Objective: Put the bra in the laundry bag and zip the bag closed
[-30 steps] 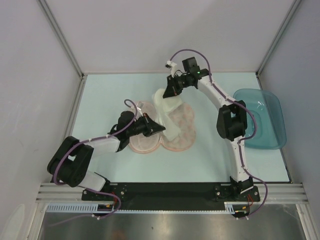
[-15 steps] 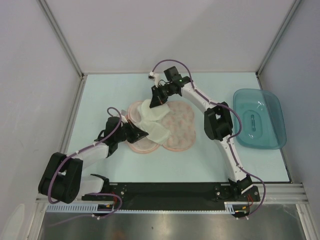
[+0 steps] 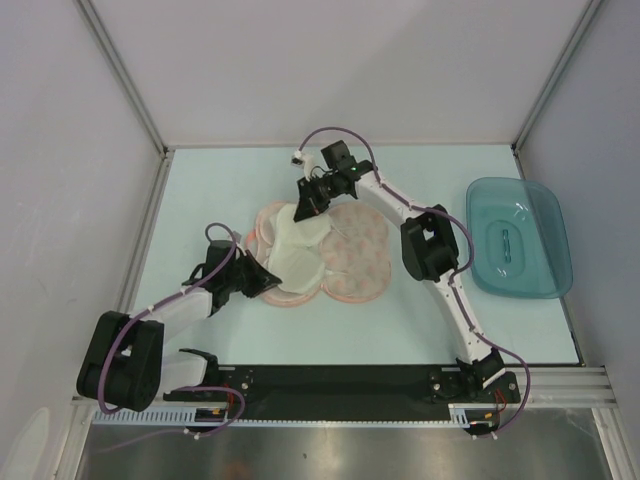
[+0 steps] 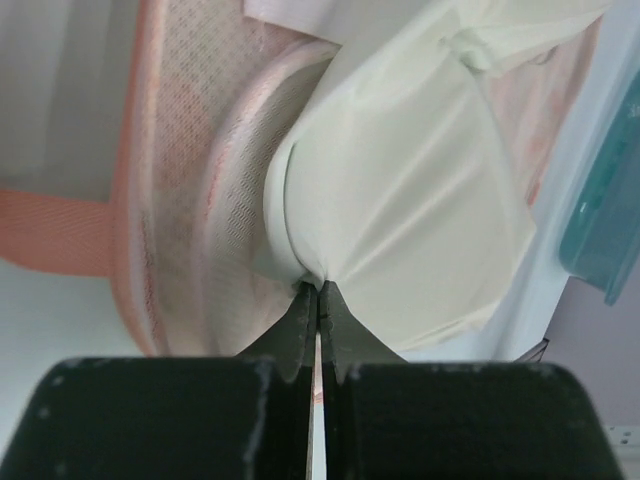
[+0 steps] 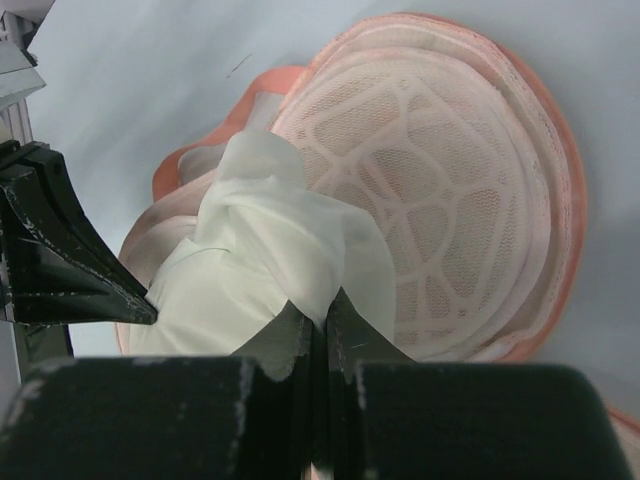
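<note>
The peach-pink laundry bag (image 3: 360, 252) lies spread open at the middle of the pale table (image 3: 200, 200), its mesh lining facing up. The white bra (image 3: 296, 252) rests on the bag's 9 o'clock half, one cup over the other, covering most of that lobe. The left gripper (image 3: 270, 283) sits at the bra's 8 o'clock edge, its jaws pressed together on a pinch of the white fabric. The right gripper (image 3: 304, 204) is at the bra's 12 o'clock end, its jaws likewise nipping a fold of it. A translucent teal tray (image 3: 520, 240) stands well apart at the bag's 3 o'clock.
</note>
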